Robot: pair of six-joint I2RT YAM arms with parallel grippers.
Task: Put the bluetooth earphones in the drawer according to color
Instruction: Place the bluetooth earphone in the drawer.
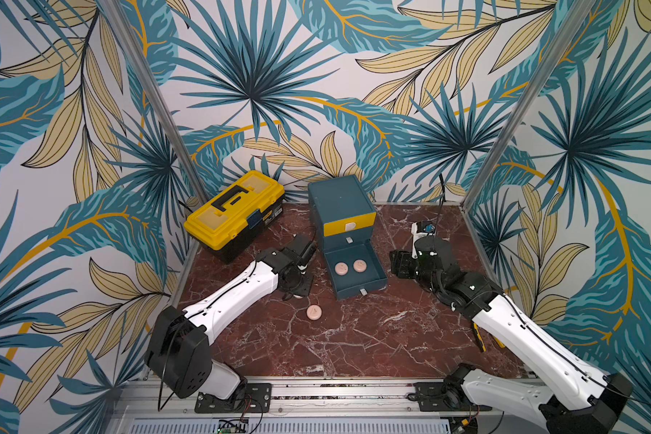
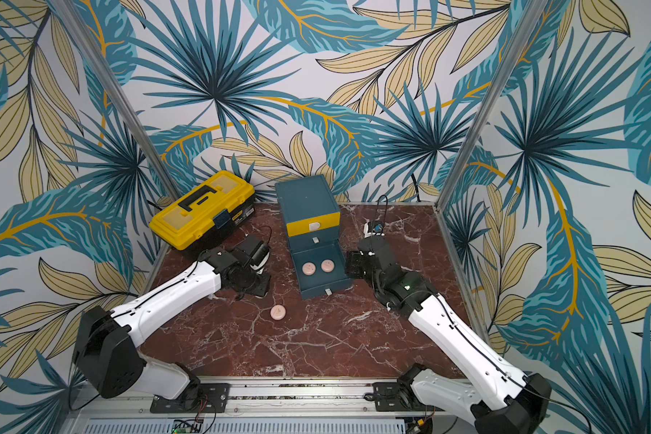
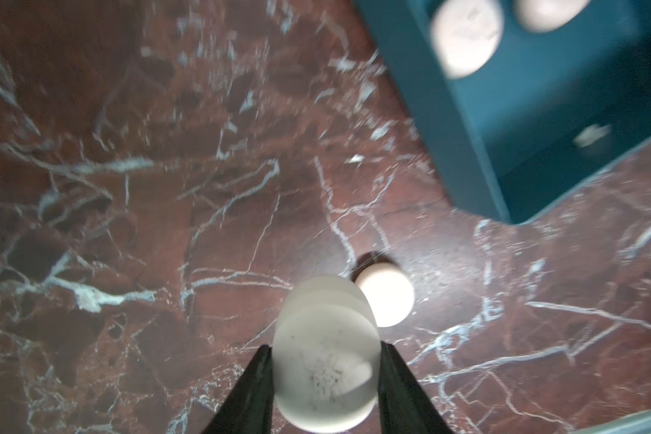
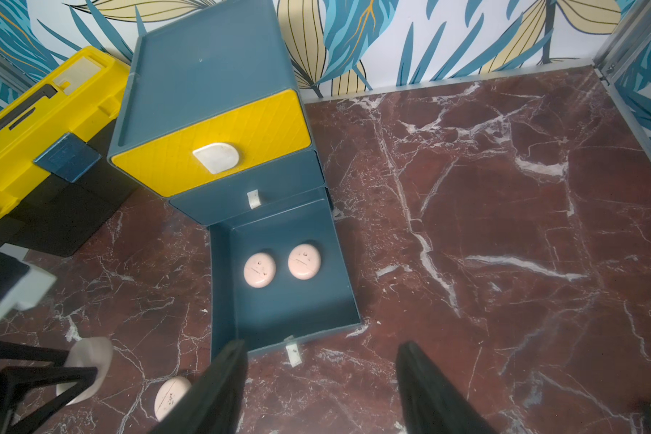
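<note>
- Clamping a white earphone case, the left gripper hovers.
- Right gripper: jaws apart, empty.
- Two pink cases lie in the open bottom drawer; third pink case on tabletop.

The teal chest stands upright at the back of the tabletop. Its yellow top drawer and middle drawer are shut, and its bottom drawer is pulled out. In the bottom drawer two pink cases lie flat, side by side. A third pink case lies on the tabletop near that drawer's front corner. My left tool grips a white case.
</note>
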